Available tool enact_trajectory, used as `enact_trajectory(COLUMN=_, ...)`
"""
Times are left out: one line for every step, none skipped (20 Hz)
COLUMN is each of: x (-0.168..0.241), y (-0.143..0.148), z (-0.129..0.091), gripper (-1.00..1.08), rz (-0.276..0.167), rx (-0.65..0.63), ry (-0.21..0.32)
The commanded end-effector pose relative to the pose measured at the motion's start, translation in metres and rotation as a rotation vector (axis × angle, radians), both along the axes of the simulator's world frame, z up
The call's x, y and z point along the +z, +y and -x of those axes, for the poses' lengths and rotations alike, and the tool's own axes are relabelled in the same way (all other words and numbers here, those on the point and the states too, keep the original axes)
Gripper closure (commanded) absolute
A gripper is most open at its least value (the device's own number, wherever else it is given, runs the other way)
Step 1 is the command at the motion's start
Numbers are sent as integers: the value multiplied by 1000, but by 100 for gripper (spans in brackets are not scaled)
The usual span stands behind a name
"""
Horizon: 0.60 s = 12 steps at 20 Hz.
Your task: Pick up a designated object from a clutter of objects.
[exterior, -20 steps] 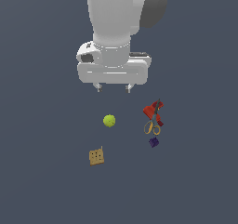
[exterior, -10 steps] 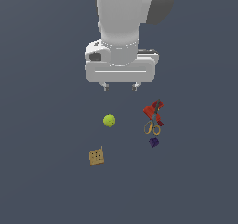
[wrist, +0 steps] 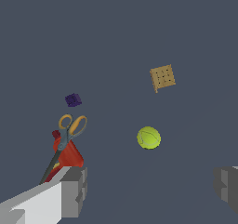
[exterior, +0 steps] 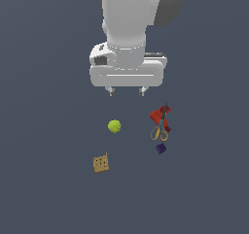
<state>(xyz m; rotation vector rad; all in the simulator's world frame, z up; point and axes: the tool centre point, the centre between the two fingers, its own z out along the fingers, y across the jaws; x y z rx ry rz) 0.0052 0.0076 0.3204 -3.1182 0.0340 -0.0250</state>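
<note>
Grey bench (exterior: 44, 131) holds one tan dotted block (exterior: 101, 163); near it one green ball (exterior: 114, 126), one red piece (exterior: 159, 115), one scissors (exterior: 161, 130), one purple block (exterior: 161, 148); fingers (exterior: 126, 91) wide open, empty.

Grey floor (exterior: 44, 189) under scattered clutter (exterior: 160, 126)

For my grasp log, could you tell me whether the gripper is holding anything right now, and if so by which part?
Nothing is held. The gripper is open and empty above the surface, and the tan dotted block lies untouched, apart from the yellow-green ball.
</note>
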Motion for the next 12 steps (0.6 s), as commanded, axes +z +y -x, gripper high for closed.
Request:
enact_trajectory(x=-4, y=-2, z=-4, gripper=-92, rz=1, rx=4, ry=1)
enact_trajectory(x=-6, y=-3, z=-6, gripper=-92, rz=2, rx=7, ry=1)
enact_trajectory(x=-8, y=-4, z=-9, gripper=-92, rz=3, rx=10, ry=1)
enact_trajectory(x=-11, y=-6, z=-12, gripper=-92, rz=4, rx=14, ry=1)
enact_trajectory(x=-14, y=-7, z=-15, gripper=-92, rz=5, rx=17, ry=1)
enact_trajectory(x=-18, y=-9, z=-18, gripper=-92, rz=7, rx=22, ry=1)
enact_trajectory(x=-22, y=-11, z=-22, gripper=-92, rz=8, rx=26, ry=2)
enact_trajectory(x=-26, y=-13, z=-26, gripper=-92, rz=9, rx=31, ry=2)
enact_trajectory(x=-31, y=-15, z=-30, gripper=-92, rz=11, rx=37, ry=2)
enact_trajectory(x=-36, y=-18, z=-35, gripper=-92, rz=12, rx=43, ry=2)
enact_trajectory(x=-42, y=-20, z=-39, gripper=-92, rz=13, rx=49, ry=3)
enact_trajectory(x=-48, y=-23, z=-44, gripper=-92, rz=15, rx=56, ry=3)
